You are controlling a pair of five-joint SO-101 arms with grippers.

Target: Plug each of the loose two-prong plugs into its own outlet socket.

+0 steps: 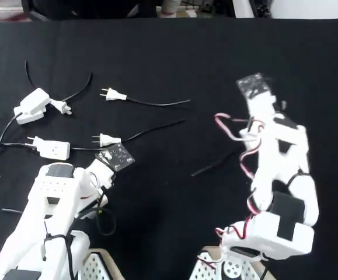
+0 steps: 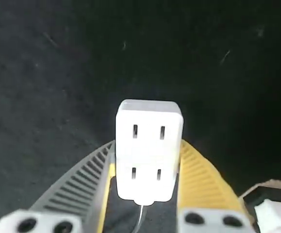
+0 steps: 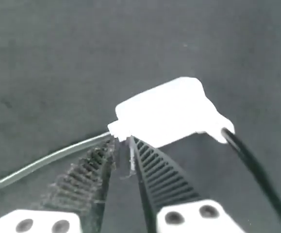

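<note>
Left wrist view gives me the left gripper (image 2: 147,145) clamped on a smooth white outlet block (image 2: 149,160) with rounded corners and four dark slots facing the camera. One ribbed grey finger and one ribbed yellow finger press its sides, over the matte black desk (image 2: 57,73). My right gripper (image 3: 123,143), narrowed to a slit, pinches the near edge of a glossy white outlet block. The pale sliver between its fingers is too blurred to identify. A black cord (image 3: 252,162) runs out of frame.
</note>
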